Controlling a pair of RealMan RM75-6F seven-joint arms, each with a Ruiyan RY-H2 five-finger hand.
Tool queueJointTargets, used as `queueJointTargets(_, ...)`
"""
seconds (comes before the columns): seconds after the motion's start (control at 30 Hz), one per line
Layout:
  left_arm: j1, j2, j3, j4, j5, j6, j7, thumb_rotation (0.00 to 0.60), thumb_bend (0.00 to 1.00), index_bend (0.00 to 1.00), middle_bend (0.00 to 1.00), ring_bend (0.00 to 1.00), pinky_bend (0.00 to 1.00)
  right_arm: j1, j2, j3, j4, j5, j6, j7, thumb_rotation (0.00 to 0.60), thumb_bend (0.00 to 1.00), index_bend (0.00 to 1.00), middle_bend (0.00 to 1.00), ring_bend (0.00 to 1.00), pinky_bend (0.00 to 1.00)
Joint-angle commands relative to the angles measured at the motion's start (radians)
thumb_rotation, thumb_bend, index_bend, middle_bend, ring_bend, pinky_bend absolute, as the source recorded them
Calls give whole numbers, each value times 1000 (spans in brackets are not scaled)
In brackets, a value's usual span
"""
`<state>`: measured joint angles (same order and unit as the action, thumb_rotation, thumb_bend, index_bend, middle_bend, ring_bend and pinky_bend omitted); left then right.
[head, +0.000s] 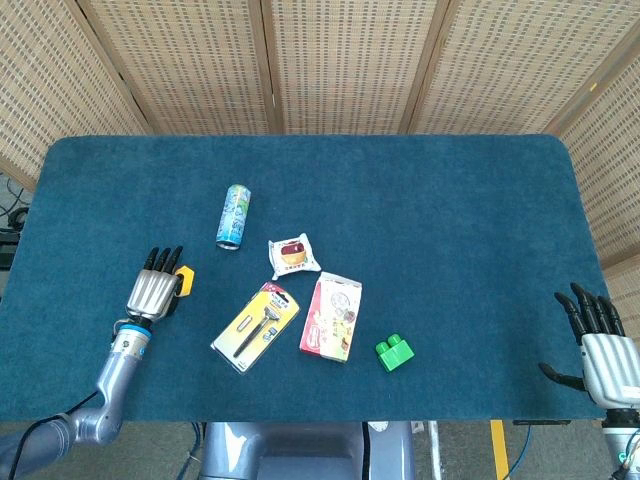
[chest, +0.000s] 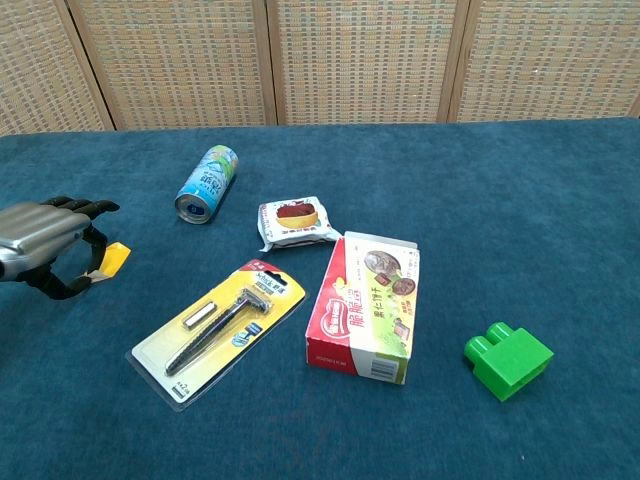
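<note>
Left hand: our left hand (chest: 45, 245) curls its fingers around a small yellow flat tag-like piece (chest: 110, 261), thumb under it, at the left side of the blue cloth-covered table (head: 450, 220). We judge it held, but the grasp is partly hidden.
Right hand: our right hand (head: 600, 345) hangs off the table's near right corner, fingers spread, holding nothing.
Progress: we judge the yellow piece taken into the hand but barely raised, close over the cloth; carrying or placing it is left.
Count: one blue-green drink can (head: 234, 215) lying on its side, one snack in a white printed wrapper (head: 294, 256), one razor on a yellow card (head: 256, 325), one pink-and-white box (head: 331, 316), one green plastic building block (head: 394, 352).
</note>
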<state>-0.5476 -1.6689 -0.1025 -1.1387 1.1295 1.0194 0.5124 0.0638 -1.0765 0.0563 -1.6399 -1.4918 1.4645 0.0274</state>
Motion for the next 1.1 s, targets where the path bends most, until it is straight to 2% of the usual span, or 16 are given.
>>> queueJointTargets(0.03,-2,-2,-3,4,-2,-1,-1,600,459,639,0,0,0,0,0,0,0,0,-1,0,600,53,83,0,0,0)
queueJointTargets(0.67,-42,-18,-59,41,-15,-6,-19,600,481,649,0,0,0,2,0,1,0,4,-5,-1,600,53,83,0,0,0)
queueJointTargets(1.1,-106,-22,-123,101,-57,-39,0,600,483,653,0,0,0,4,-3,1,4,7,-9,-3,600,53,83,0,0,0)
